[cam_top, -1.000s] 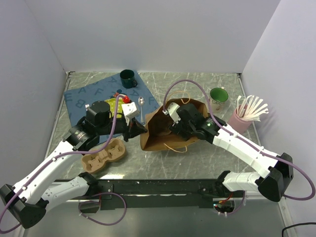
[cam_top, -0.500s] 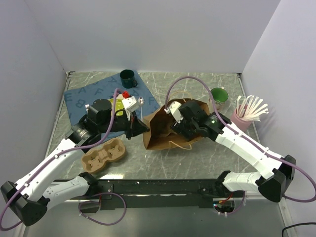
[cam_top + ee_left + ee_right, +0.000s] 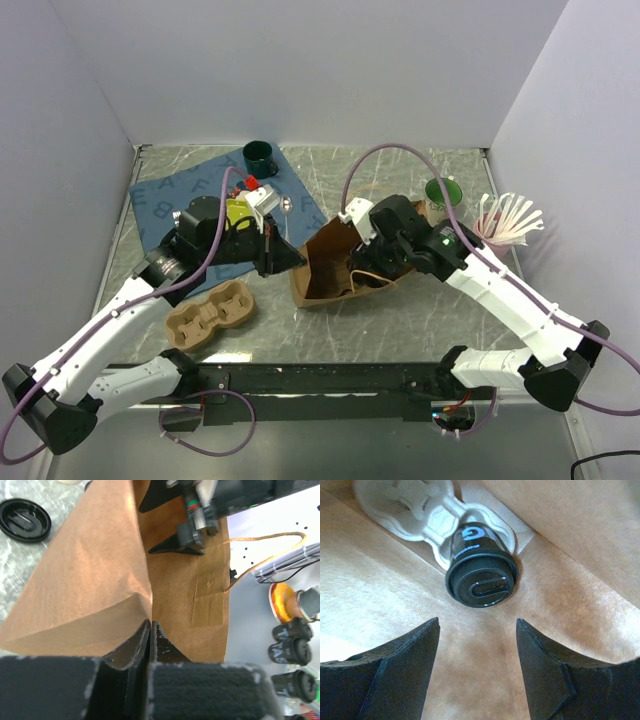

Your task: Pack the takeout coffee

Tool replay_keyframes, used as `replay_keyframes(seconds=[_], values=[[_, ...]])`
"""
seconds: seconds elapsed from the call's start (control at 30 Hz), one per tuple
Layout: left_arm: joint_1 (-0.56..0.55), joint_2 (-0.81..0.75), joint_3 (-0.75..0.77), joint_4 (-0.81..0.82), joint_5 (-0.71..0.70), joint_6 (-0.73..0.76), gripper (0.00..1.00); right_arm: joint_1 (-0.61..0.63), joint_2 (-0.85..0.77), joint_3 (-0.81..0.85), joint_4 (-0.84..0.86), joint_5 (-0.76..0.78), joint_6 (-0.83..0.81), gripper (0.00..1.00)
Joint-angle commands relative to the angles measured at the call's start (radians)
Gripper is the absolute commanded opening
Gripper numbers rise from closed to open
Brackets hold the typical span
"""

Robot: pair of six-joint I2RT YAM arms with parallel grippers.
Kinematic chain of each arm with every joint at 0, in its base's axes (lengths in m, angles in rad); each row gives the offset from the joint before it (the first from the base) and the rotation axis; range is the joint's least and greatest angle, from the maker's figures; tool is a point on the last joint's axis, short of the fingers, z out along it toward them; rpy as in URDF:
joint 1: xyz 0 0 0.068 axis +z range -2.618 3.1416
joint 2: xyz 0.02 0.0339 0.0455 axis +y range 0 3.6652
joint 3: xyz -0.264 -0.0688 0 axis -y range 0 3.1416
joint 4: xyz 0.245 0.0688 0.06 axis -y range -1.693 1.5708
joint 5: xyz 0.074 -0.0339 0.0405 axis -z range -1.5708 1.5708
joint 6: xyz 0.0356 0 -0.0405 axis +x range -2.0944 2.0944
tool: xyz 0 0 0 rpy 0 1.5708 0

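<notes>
Our right claw (image 3: 477, 621) is deep inside the brown paper bag (image 3: 570, 540), its fingers spread wide with nothing between them. Just ahead of the fingertips and apart from both sits the takeout coffee (image 3: 480, 575), capped end towards the claw. Its far end rests against a white moulded carrier (image 3: 400, 500) further in. We cannot tell from here whether the cup is seated in a socket of that carrier or only leaning on it.

Facing it, our left claw (image 3: 150, 626) is pinched shut on the bag's rim and holds the mouth open. The right claw shows beyond its tips, within the bag. A paper twine handle (image 3: 265, 535) loops off the far wall, beyond that pinch and to its right. A loose black lid (image 3: 24, 519) lies on the table (image 3: 12, 570), well off to the pinch's upper left.

We judge the cup placed, and the way out to be the risky part. With the fingers this wide, backing out could drag a tip along the paper and pull the whole bag, tipping the cup off the carrier or rolling it towards the mouth. The twine could catch on the wrist. If the thin pinch on the rim slips or tears the paper, the wall would fold onto the right claw. A tipped cup may also loosen its cap and leak.
</notes>
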Motion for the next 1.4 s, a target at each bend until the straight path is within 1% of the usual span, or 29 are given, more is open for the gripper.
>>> replay_keyframes(seconds=[0.0, 0.1, 0.13, 0.2, 0.23, 0.3, 0.43, 0.5, 0.57, 0.6, 0.67, 0.83, 0.87, 0.97, 1.03, 1.1, 1.13, 1.2, 1.23, 1.27, 1.33, 1.37], values=[[-0.004, 0.018, 0.037, 0.010, -0.030, -0.083, 0.09, -0.007, -0.013, 0.113, -0.041, -0.042, 0.029, 0.70], [-0.002, 0.021, 0.038, -0.022, -0.096, -0.114, 0.18, -0.008, 0.010, 0.173, -0.058, -0.050, 0.059, 0.70], [-0.002, 0.028, 0.055, -0.033, -0.152, -0.124, 0.19, -0.008, 0.016, 0.187, -0.058, -0.057, 0.070, 0.70], [0.005, 0.038, 0.093, -0.050, -0.200, -0.137, 0.23, -0.010, 0.033, 0.230, -0.055, -0.064, 0.102, 0.70], [0.008, 0.057, 0.110, -0.066, -0.251, -0.160, 0.29, -0.010, 0.041, 0.245, -0.056, -0.071, 0.113, 0.70], [0.016, 0.081, 0.168, -0.093, -0.292, -0.175, 0.35, -0.010, 0.079, 0.303, -0.068, -0.083, 0.147, 0.70], [0.017, 0.123, 0.236, -0.130, -0.394, -0.163, 0.52, -0.010, 0.123, 0.360, -0.072, -0.114, 0.202, 0.69], [0.017, 0.135, 0.277, -0.145, -0.464, -0.148, 0.54, -0.010, 0.134, 0.382, -0.064, -0.093, 0.240, 0.69], [0.017, 0.150, 0.300, -0.167, -0.496, -0.128, 0.57, -0.011, 0.146, 0.397, -0.053, -0.071, 0.244, 0.69], [0.016, 0.156, 0.316, -0.171, -0.521, -0.120, 0.58, -0.011, 0.153, 0.414, -0.053, -0.044, 0.285, 0.69], [0.017, 0.158, 0.322, -0.175, -0.536, -0.112, 0.59, -0.010, 0.168, 0.435, -0.055, -0.009, 0.315, 0.69], [0.017, 0.161, 0.342, -0.168, -0.530, -0.109, 0.63, -0.015, 0.192, 0.506, -0.035, 0.162, 0.380, 0.68], [0.017, 0.163, 0.347, -0.167, -0.524, -0.106, 0.63, -0.015, 0.212, 0.535, -0.044, 0.197, 0.410, 0.68], [0.017, 0.170, 0.368, -0.161, -0.506, -0.091, 0.63, -0.016, 0.240, 0.549, -0.039, 0.300, 0.420, 0.66], [0.017, 0.172, 0.377, -0.155, -0.497, -0.074, 0.65, -0.021, 0.255, 0.558, -0.021, 0.384, 0.425, 0.65], [0.017, 0.169, 0.388, -0.156, -0.495, -0.066, 0.70, -0.037, 0.280, 0.599, -0.019, 0.415, 0.429, 0.65], [0.017, 0.166, 0.393, -0.158, -0.494, -0.059, 0.76, -0.045, 0.291, 0.627, -0.030, 0.418, 0.431, 0.65], [0.017, 0.160, 0.403, -0.162, -0.495, -0.052, 0.92, -0.051, 0.338, 0.771, -0.068, 0.412, 0.435, 0.65], [0.017, 0.158, 0.411, -0.174, -0.497, -0.049, 0.97, -0.051, 0.360, 0.837, -0.132, 0.409, 0.437, 0.65], [0.017, 0.155, 0.422, -0.184, -0.510, -0.048, 0.97, -0.051, 0.405, 0.975, -0.168, 0.403, 0.451, 0.65], [0.017, 0.150, 0.463, -0.207, -0.526, -0.043, 0.97, -0.053, 0.459, 1.099, -0.264, 0.400, 0.467, 0.66], [0.017, 0.146, 0.474, -0.222, -0.538, -0.040, 0.97, -0.060, 0.462, 1.163, -0.283, 0.395, 0.495, 0.66]])
